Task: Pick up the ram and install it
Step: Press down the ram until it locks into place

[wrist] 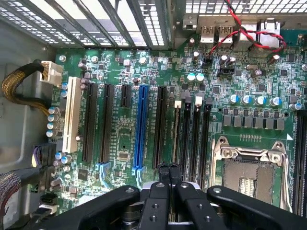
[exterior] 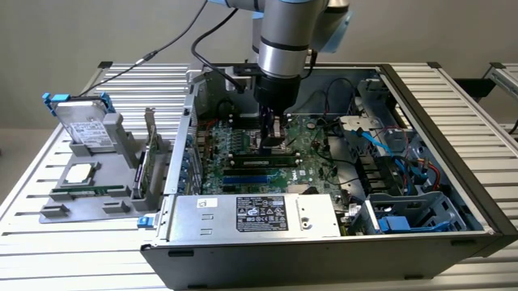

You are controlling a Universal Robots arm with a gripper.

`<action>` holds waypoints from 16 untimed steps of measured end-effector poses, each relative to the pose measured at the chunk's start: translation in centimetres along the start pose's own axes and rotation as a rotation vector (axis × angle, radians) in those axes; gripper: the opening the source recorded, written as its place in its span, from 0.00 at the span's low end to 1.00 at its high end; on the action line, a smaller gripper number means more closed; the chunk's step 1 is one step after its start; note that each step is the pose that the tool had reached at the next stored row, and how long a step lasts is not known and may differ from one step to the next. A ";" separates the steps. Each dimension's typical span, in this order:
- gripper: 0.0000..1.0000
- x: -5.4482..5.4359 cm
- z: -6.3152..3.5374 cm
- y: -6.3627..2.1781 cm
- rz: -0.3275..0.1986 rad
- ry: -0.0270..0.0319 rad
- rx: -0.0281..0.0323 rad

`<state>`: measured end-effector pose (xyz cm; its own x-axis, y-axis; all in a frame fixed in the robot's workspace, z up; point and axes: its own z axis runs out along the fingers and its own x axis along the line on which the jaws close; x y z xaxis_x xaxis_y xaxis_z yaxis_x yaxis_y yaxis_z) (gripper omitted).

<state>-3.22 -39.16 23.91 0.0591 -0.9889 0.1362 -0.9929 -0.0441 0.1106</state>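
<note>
The ram (exterior: 265, 161) lies lengthwise in a memory slot on the motherboard (exterior: 242, 148), near the middle of the open computer case (exterior: 453, 182), a dark stick with a pale label that looks seated level with the slots beside it. The gripper (exterior: 273, 134) hangs straight down just above and behind it, fingertips close to the board. In the wrist view the gripper (wrist: 168, 168) has its two black fingers (wrist: 162, 170) pressed together with nothing between them, their tips over the row of black memory slots (wrist: 192, 134) next to the CPU socket (wrist: 247, 170).

The arm (exterior: 287, 42) comes down vertically from the top edge of the exterior view, its silver wrist section upright and a black cable (exterior: 215, 27) looping off it toward the exterior view's left. Its upper joints are cut off by the frame. The gripper body hides the part of the board directly beneath it, so whether the fingertips touch the board cannot be told.

Nearest the exterior camera sits the power supply (exterior: 259, 215) with its printed label, along the case's near wall. To the exterior view's right, blue and red cables (exterior: 404, 160) crowd the drive bays. On the bench (exterior: 48, 254), a slatted aluminium surface, a grey fixture (exterior: 85, 200) stands near the left edge holding a hard drive (exterior: 85, 130) upright and a taller green expansion card (exterior: 148, 157). Beyond the bench is a plain pale wall (exterior: 81, 30).
</note>
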 end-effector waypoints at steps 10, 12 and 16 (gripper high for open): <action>0.10 0.1 -0.22 -0.46 0.002 0.0006 0.0122; 0.10 0.0 -0.23 -0.47 0.004 0.0014 0.0283; 0.10 0.0 -0.22 -0.47 0.005 0.0016 0.0354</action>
<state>-2.72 -39.12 24.08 0.0543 -0.9889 0.1382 -0.9962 -0.0442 0.0750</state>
